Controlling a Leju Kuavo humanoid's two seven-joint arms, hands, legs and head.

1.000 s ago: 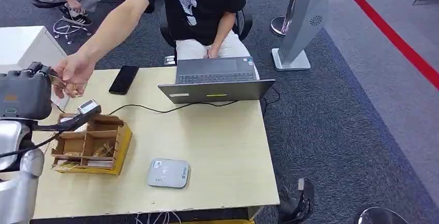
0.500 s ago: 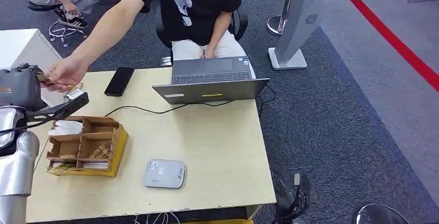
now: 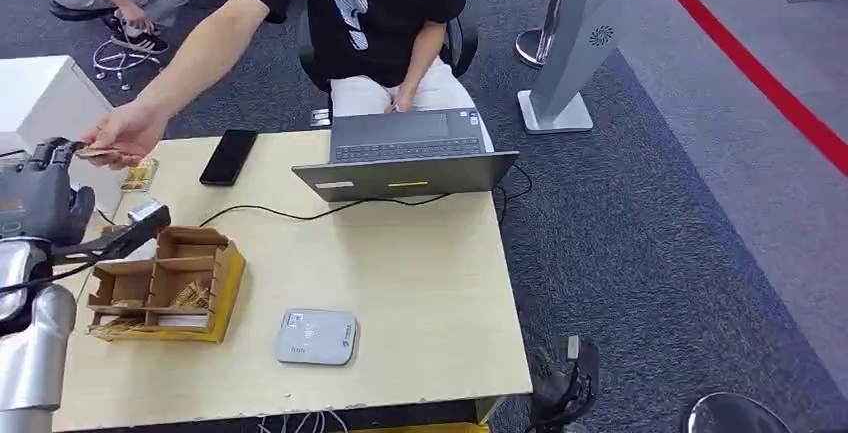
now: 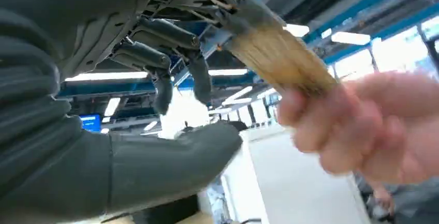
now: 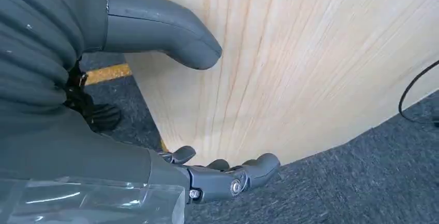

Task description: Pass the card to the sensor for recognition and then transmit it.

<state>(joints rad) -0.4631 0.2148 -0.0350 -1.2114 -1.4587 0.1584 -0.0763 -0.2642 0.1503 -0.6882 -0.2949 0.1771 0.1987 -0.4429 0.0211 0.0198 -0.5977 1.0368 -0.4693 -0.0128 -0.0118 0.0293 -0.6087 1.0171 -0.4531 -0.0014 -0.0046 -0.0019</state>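
1. My left hand (image 3: 40, 198) is raised at the table's far left corner, and the left wrist view shows the card (image 4: 279, 58) lying against its upper fingers (image 4: 171, 32). The thumb is apart from them, so I cannot tell whether the card is gripped.
2. A person's hand (image 3: 120, 133) pinches the card's other end; the person sits behind the table (image 3: 420, 283) in a black T-shirt whose small chest print is too small for me to read.
3. My right hand (image 5: 217, 177) hangs empty, fingers loosely spread, beside the table's wooden edge.
4. The grey sensor (image 3: 318, 337) lies near the front edge, well apart from the card.
5. A compartmented cardboard box (image 3: 165, 283) stands between my left arm and the sensor.
6. A laptop (image 3: 405, 158), its cable and a black phone (image 3: 227, 156) occupy the far side.
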